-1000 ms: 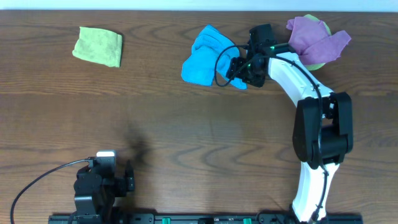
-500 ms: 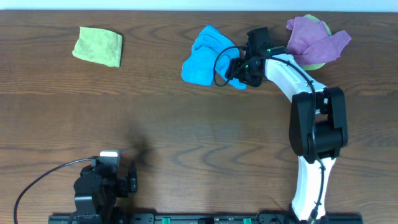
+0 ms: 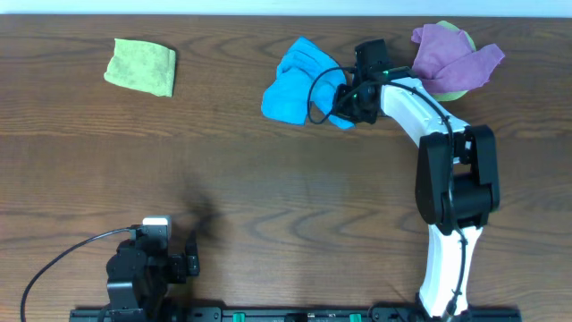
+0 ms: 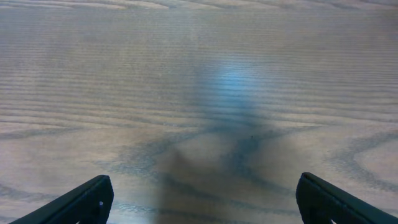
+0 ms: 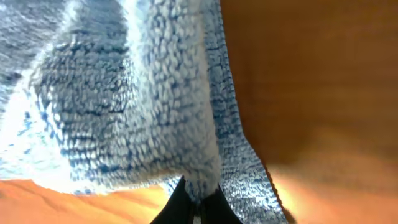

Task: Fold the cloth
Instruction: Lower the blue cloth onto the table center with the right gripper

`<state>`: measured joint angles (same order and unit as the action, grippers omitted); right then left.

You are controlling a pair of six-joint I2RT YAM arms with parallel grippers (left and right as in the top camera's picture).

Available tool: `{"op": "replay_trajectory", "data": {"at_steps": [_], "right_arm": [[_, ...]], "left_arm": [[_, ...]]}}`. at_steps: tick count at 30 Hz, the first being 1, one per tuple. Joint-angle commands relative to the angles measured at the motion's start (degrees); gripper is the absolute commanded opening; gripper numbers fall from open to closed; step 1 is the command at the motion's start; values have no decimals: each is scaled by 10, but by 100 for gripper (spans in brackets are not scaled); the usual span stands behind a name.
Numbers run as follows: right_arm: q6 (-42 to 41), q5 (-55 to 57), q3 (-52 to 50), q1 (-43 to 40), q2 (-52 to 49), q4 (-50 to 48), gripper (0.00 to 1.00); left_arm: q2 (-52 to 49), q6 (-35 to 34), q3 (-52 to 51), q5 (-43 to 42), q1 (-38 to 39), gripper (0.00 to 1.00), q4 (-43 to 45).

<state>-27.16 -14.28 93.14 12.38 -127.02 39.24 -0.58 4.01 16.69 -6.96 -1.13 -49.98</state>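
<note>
I find the blue cloth [image 3: 293, 80] crumpled at upper centre of the overhead frame, on the wooden table [image 3: 286, 179]. The right gripper [image 5: 196, 208] sits at the cloth's right edge, clamped on a fold of it. The left gripper [image 4: 205, 202], at lower left, is spread wide over bare wood. A green cloth [image 3: 141, 66] lies upper left and a purple cloth [image 3: 451, 55] upper right.

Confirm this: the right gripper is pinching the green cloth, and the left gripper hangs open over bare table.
Wrong cloth. The right gripper pinches the blue cloth, as the right wrist view shows; the green cloth lies untouched far left. The left gripper does hang open over bare table.
</note>
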Motion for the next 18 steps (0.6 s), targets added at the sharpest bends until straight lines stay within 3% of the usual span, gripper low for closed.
{"op": "replay_trajectory", "data": {"at_steps": [1,4,10,18], "right_arm": [[12,-3,-2,-5,15,33,1],[16,15,-2,-5,38,85,1],[6,120,-2,-5,89,205,1],[-14,236,-2,-6,115,262,1]], "left_arm": [[4,-17,-5,-7,-3,95,4],[4,-62,-5,-7,-3,95,16],[4,-248,-5,-6,-3,95,32],[4,-365,-5,-6,-3,95,39]]}}
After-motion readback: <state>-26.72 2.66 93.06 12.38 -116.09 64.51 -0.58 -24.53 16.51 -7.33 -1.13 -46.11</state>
